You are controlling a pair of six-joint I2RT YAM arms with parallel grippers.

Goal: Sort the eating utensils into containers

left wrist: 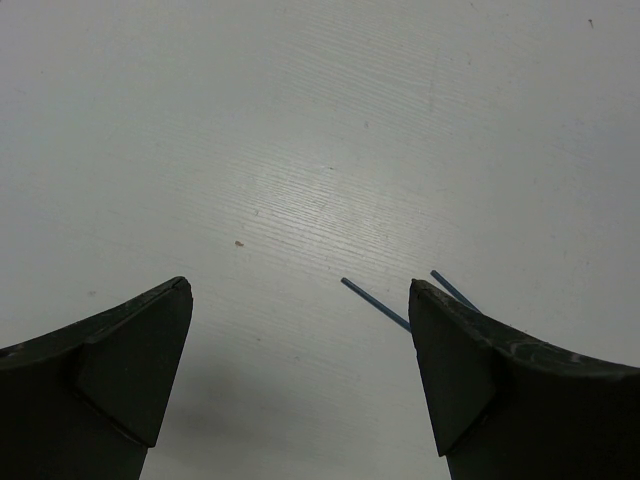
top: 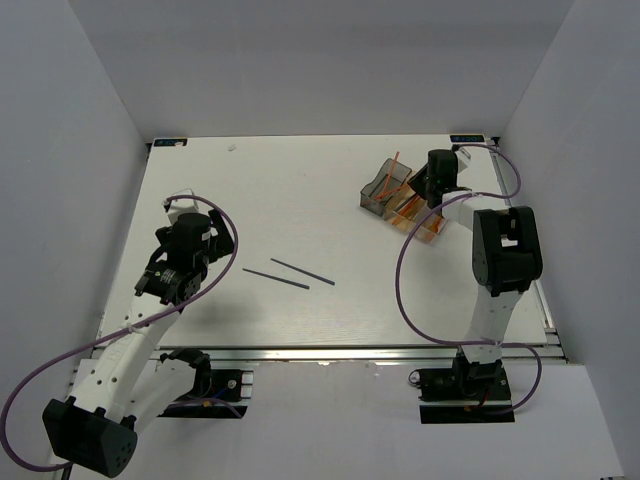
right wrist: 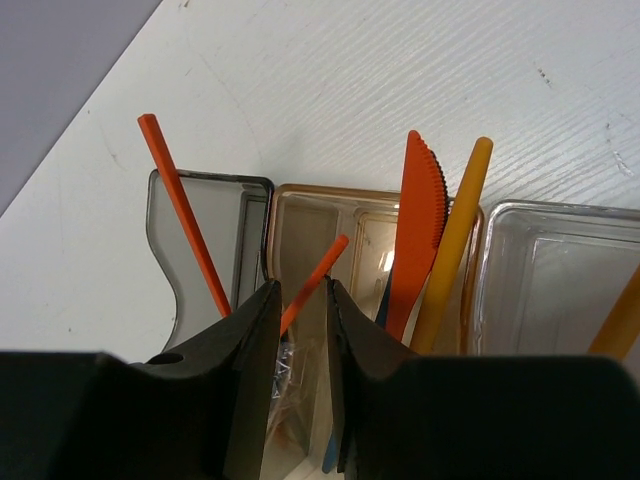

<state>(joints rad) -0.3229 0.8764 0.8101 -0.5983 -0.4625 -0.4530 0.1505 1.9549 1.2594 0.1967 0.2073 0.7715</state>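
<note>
Left gripper (left wrist: 300, 292) hangs with jaws wide apart, two dark sticks (left wrist: 375, 303) by its right jaw. Right gripper (right wrist: 300, 300) has an orange stick (right wrist: 318, 270) between its part-open jaws. Beyond its jaws, the grey bin (right wrist: 245, 230) holds a leaning stick (right wrist: 180, 202), the amber bin (right wrist: 330, 190) holds a knife (right wrist: 422, 220), and the clear bin (right wrist: 560, 270) stands rightmost.

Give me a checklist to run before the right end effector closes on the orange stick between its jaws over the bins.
1. Grip of right end effector on thin orange plastic stick: not ok, jaws not closed on it.
2. Stick over the correct bin: cannot tell; the end effector straddles the wall between smoky grey plastic bin and amber plastic bin.
3. State of left end effector: ok, open, holding nothing.
4. All utensils sorted: not ok; two dark blue thin sticks lie on the white table.
5. Arms apart: ok, left near the sticks, right at the bins.
</note>
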